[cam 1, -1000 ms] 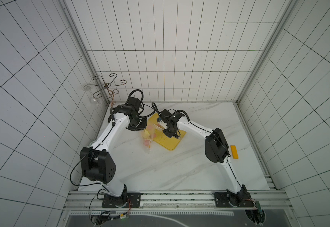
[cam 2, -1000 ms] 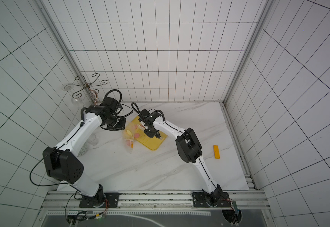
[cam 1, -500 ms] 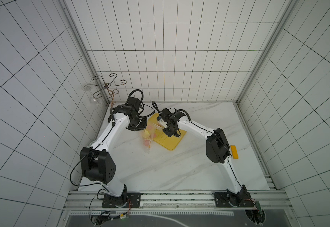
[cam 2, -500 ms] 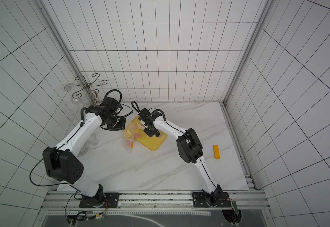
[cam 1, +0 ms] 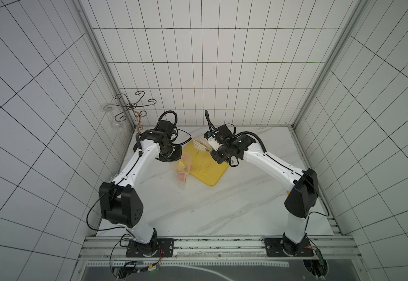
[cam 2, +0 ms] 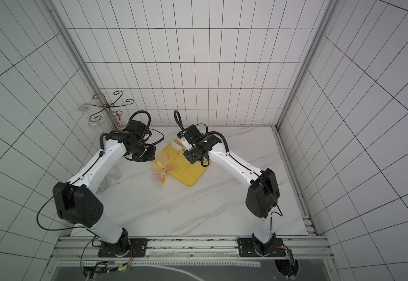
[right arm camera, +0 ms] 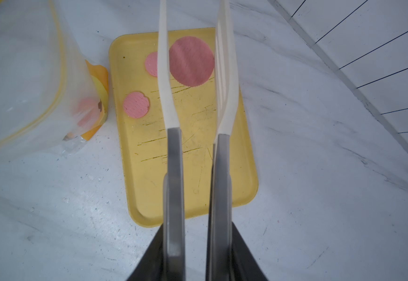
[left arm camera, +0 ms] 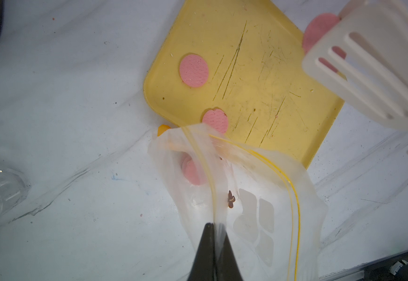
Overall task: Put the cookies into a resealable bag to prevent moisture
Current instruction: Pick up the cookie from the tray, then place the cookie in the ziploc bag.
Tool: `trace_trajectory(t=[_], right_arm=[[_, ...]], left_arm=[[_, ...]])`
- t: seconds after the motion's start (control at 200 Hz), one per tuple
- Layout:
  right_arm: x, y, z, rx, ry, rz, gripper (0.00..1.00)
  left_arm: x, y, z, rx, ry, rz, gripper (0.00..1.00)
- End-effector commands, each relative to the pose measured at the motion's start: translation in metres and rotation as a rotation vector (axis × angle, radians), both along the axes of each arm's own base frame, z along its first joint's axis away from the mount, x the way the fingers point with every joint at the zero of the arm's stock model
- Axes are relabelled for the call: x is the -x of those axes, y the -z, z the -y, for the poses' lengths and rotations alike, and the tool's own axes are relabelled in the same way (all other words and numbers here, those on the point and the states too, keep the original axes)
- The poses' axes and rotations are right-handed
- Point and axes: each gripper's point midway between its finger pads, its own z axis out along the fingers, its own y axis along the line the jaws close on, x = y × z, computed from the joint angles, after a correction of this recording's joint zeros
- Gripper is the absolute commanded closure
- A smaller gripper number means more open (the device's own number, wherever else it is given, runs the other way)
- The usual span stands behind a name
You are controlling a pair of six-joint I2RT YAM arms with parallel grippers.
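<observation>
The resealable bag (left arm camera: 246,194) is clear with a yellow zip, and it hangs open beside the yellow tray (left arm camera: 259,73). My left gripper (left arm camera: 214,226) is shut on the bag's rim. Pink cookies (left arm camera: 193,170) show inside the bag. Two pink cookies (left arm camera: 194,70) (left arm camera: 215,121) lie on the tray. My right gripper (right arm camera: 197,226) is shut on grey-handled white tongs (right arm camera: 164,85). A large pink cookie (right arm camera: 190,60) sits between the tong tips above the tray's far end. Both top views show the bag (cam 1: 183,170) (cam 2: 160,170) at the tray's left edge, with the tongs (cam 1: 199,144) over the tray's back corner.
A wire stand (cam 1: 132,109) fills the back left corner. A clear glass (cam 2: 115,172) and a patterned cup (cam 2: 102,187) stand on the marble table near the left arm. Tiled walls close the table on three sides.
The right gripper and its tongs have risen a good way and shifted toward the back of the tray. The left arm and the bag have hardly moved.
</observation>
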Motion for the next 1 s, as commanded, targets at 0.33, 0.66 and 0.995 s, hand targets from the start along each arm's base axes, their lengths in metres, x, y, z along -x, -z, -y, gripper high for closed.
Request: trace_trajectory(t=[0.33, 0.66, 0.995], right_arm=[[0.079, -0.015, -0.036, -0.187, -0.176, -0.125, 0.64], [0.072, -0.009, -0.039, -0.162, -0.168, -0.120, 0.60], [0.067, -0.030, -0.037, -0.242, -0.151, -0.083, 0.52]], left_arm=[[-0.014, -0.016, 0.007, 0.023, 0.004, 0.046, 1.00], [-0.008, -0.021, 0.007, 0.036, 0.004, 0.046, 1.00], [-0.006, -0.019, 0.002, 0.012, 0.000, 0.043, 1.00]])
